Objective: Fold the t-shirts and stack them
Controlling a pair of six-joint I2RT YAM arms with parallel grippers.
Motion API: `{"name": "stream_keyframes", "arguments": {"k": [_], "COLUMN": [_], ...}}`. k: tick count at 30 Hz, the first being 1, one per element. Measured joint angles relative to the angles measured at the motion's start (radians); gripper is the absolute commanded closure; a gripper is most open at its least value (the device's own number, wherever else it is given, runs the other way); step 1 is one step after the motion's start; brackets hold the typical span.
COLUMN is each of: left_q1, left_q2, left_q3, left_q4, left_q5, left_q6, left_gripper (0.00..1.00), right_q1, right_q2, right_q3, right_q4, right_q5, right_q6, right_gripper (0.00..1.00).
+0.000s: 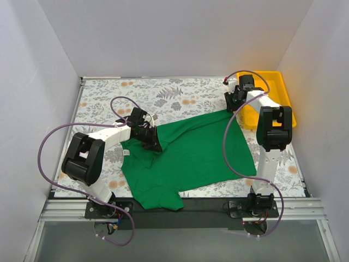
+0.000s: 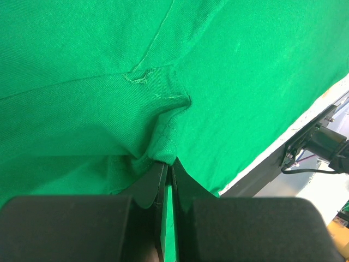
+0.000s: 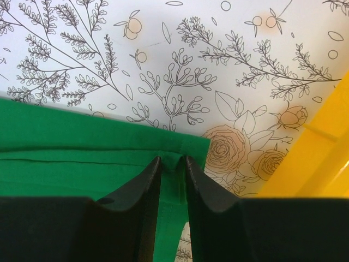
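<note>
A plain green t-shirt (image 1: 191, 155) lies partly spread on the floral table, with one sleeve hanging near the front edge. My left gripper (image 1: 152, 140) is at the shirt's left side and is shut on a bunched fold of it. In the left wrist view the cloth (image 2: 218, 82) puckers into the left gripper's (image 2: 170, 164) closed tips. My right gripper (image 1: 233, 105) holds the shirt's far right corner. In the right wrist view the right gripper's (image 3: 173, 159) fingers pinch the hemmed edge (image 3: 82, 142), with a small ridge of cloth between them.
A yellow plastic tray (image 1: 275, 82) stands at the back right, just to the right of my right gripper's fingers, and its wall (image 3: 322, 164) shows in the right wrist view. White walls close in three sides. The black table rail (image 1: 207, 204) runs along the front.
</note>
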Motion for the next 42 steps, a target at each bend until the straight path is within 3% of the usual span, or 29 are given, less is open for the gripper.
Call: {"name": "stream_keyframes", "arguments": {"k": [10, 35, 39, 42], "left_q1": [0.000, 0.000, 0.000, 0.000], "left_q2": [0.000, 0.000, 0.000, 0.000], "left_q3": [0.000, 0.000, 0.000, 0.000], "left_q4": [0.000, 0.000, 0.000, 0.000], "left_q5": [0.000, -0.006, -0.006, -0.005], "left_q6": [0.000, 0.000, 0.000, 0.000], "left_gripper": [1.00, 1.00, 1.00, 1.00], "right_q1": [0.000, -0.073, -0.073, -0.074], "right_q2": [0.002, -0.104, -0.109, -0.119], "right_q3": [-0.001, -0.135, -0.148, -0.149], "right_q4": [0.000, 0.001, 0.001, 0.002], "right_q5": [-0.005, -0.068, -0.068, -0.066], "right_q6": [-0.003, -0.066, -0.084, -0.100], "right_gripper": [0.99, 0.99, 0.89, 0.73]}}
